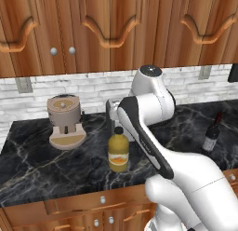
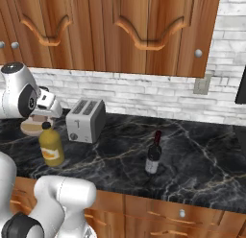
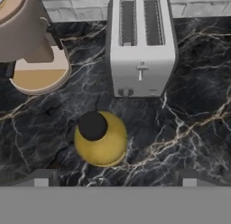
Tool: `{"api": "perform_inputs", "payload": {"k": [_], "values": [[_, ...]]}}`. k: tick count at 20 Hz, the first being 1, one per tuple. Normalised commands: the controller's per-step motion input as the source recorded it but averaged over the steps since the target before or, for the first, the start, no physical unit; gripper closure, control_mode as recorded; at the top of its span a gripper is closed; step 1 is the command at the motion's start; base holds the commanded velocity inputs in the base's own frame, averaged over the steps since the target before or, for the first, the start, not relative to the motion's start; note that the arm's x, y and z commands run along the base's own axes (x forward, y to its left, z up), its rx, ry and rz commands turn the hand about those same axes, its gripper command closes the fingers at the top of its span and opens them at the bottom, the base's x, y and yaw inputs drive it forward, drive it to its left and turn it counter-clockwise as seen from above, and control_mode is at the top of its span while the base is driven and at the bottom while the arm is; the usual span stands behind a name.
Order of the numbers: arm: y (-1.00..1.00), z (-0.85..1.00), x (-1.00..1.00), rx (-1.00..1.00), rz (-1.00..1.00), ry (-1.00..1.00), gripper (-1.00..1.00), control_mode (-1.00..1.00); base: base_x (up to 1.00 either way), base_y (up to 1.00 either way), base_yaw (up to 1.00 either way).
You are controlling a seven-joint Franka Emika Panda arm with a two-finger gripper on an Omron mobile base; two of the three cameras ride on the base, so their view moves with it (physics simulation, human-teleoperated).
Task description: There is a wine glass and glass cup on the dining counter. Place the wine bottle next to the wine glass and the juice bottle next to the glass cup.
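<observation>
Kitchen scene, first from the left base view: a black white-veined marble desk (image 1: 42,165) runs below wooden wall cabinets (image 1: 111,30) and a pale brick backsplash. The juice bottle (image 1: 118,152), stubby and yellow-orange with a black cap, stands upright near the front edge, just left of the white arm (image 1: 153,146). A beige coffee machine (image 1: 65,120) stands to its left, well apart. The wine bottle (image 1: 212,134), slim and dark, stands upright far to the right. From the right base view, the juice bottle (image 2: 51,147) stands at the left, with a silver two-slot toaster (image 2: 86,120) behind and to its right. The wine bottle (image 2: 153,154) stands alone further right on the desk (image 2: 202,165), well apart from both. From the hand view, looking straight down, the juice bottle (image 3: 100,137) sits below centre, its black cap facing the camera. The toaster (image 3: 142,44) lies above it and the coffee machine (image 3: 31,47) at the upper left. The tool (image 3: 115,181) is released: its two grey fingertips (image 3: 41,179) stand wide apart at the bottom edge, above the bottle and gripping nothing.
</observation>
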Motion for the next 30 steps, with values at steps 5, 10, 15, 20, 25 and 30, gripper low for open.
{"api": "perform_inputs", "payload": {"k": [5,10,15,20,25,30], "values": [[0.27,-0.12,0.06,0.00,0.00,0.00,-1.00,-1.00,0.00,0.00,0.00],[0.17,-0.06,0.20,0.00,0.00,0.00,-1.00,-1.00,0.00,0.00,0.00],[0.02,-0.05,0.15,0.00,0.00,0.00,-1.00,-1.00,0.00,0.00,0.00],[0.05,-0.10,0.14,0.00,0.00,0.01,-1.00,-1.00,0.00,0.00,0.00],[0.04,-0.10,0.01,0.00,0.00,0.01,-1.00,-1.00,0.00,0.00,0.00],[0.00,-0.12,-0.02,0.00,0.00,0.00,-1.00,-1.00,0.00,0.00,0.00]]}}
